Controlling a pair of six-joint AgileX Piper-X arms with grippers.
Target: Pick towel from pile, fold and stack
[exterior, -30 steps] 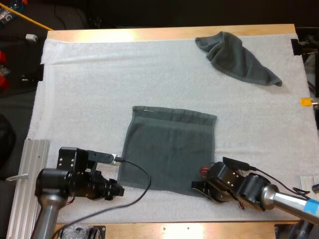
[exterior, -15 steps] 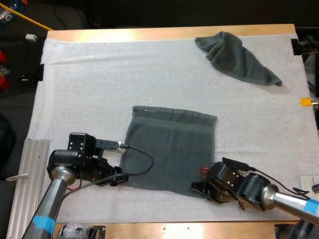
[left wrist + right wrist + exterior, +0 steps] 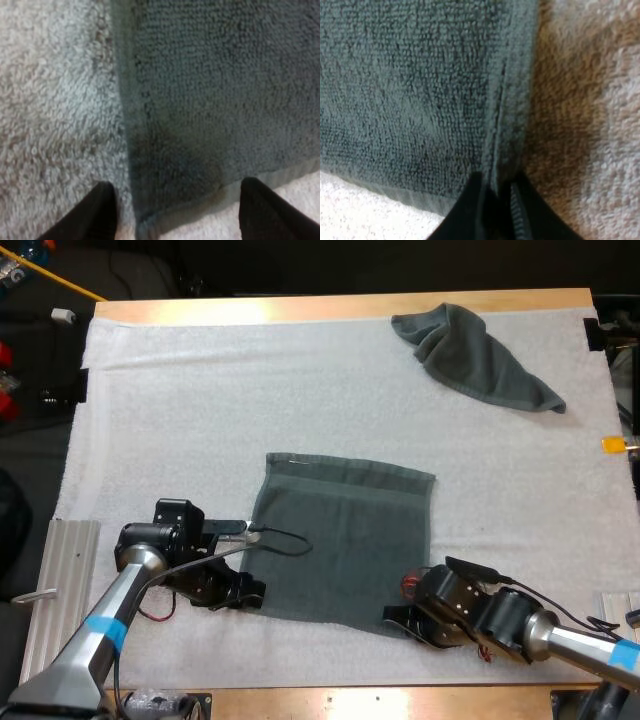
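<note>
A dark grey-green towel point(image 3: 342, 537) lies spread flat on the white mat point(image 3: 200, 420). My left gripper point(image 3: 248, 592) is at the towel's near left corner; in the left wrist view its fingers point(image 3: 97, 212) stand apart on either side of that corner of the towel point(image 3: 210, 100), so it is open. My right gripper point(image 3: 400, 618) is at the near right corner; in the right wrist view its fingers point(image 3: 470, 210) pinch the hem of the towel point(image 3: 410, 90). A second towel point(image 3: 478, 356) lies crumpled at the far right of the mat.
A ribbed metal rail point(image 3: 55, 590) runs along the mat's near left side. The wooden table edge point(image 3: 330, 308) borders the mat at the far side.
My left gripper has moved right and forward from the bare mat to the towel's near left corner. The right gripper has stayed at the near right corner.
</note>
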